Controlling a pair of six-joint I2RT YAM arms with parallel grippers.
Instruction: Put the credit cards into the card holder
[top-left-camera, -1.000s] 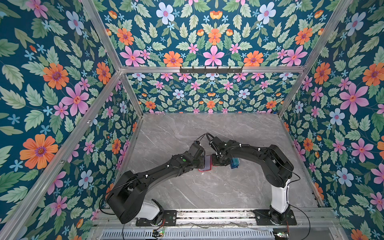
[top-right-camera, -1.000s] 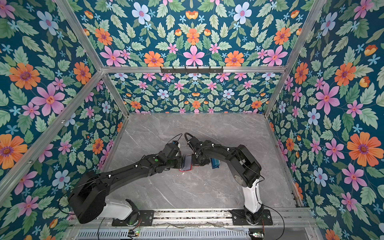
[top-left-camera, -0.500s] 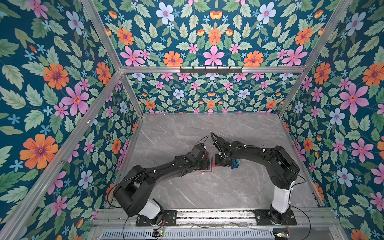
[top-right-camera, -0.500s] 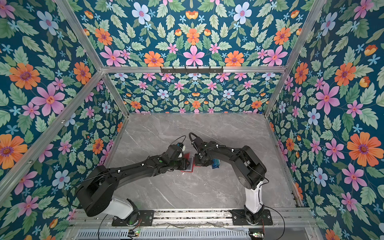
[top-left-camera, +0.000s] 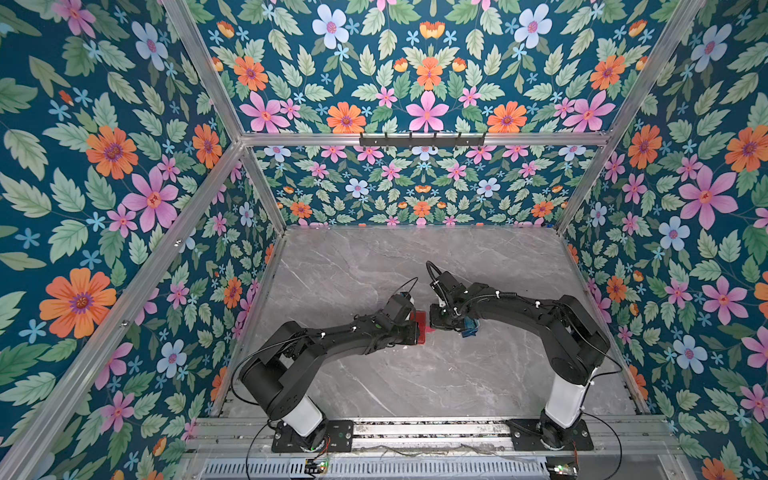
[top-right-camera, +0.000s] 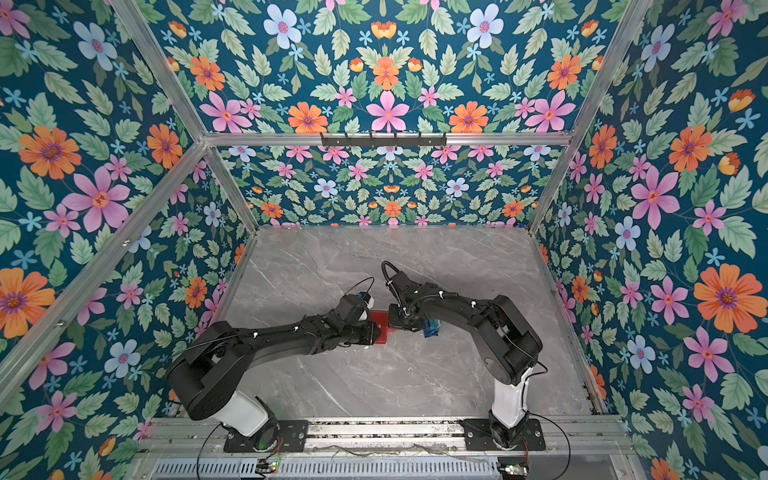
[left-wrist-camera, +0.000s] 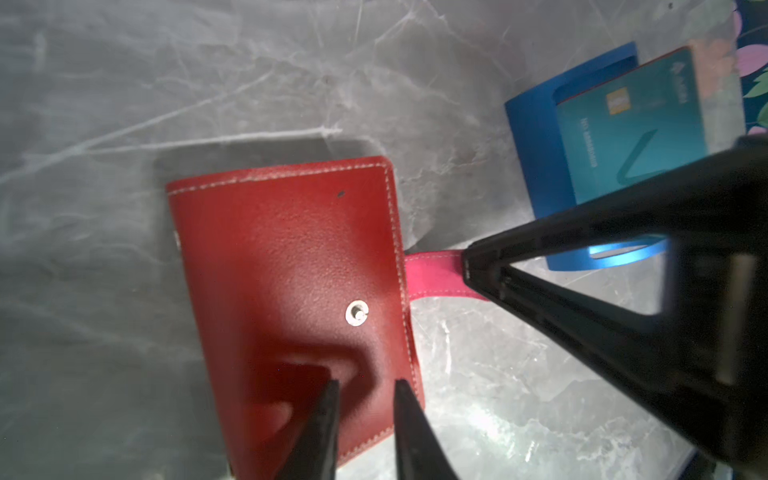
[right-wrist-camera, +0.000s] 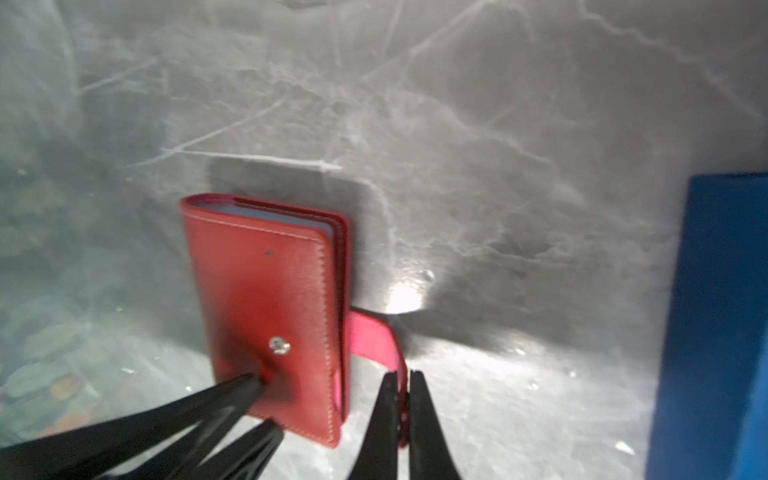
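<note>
"Two things I need: where is the wallet (left-wrist-camera: 291, 270), and how does each claw stand?"

"It lies closed and flat on the grey worktop (top-left-camera: 415, 374), near the middle, between the two wrists. The right claw (right-wrist-camera: 401, 376) is pinched tight on the snap tab (right-wrist-camera: 370, 336), which sticks out sideways from the wallet. The left claw (left-wrist-camera: 365, 384) stands narrow with nothing between its tips, low over the red cover, just beside the snap stud (left-wrist-camera: 357, 312). One tip seems to touch the leather."

"Does anything block the view?"

"In both top views the arms cover most of the wallet; only a red patch shows."

"And the cards?"

"One blue-green card (left-wrist-camera: 631, 124) lies in a blue tray (left-wrist-camera: 536, 158), near the wallet on the tab's side but apart from it. A thin red edge shows under that card; I cannot tell whether it is a second card. The right claw's black body hides part of the tray and a corner of the card."

"What else is around?"

"Flowered walls (top-left-camera: 124, 166) on three sides, framed by metal rails (top-left-camera: 291, 139)."
</note>
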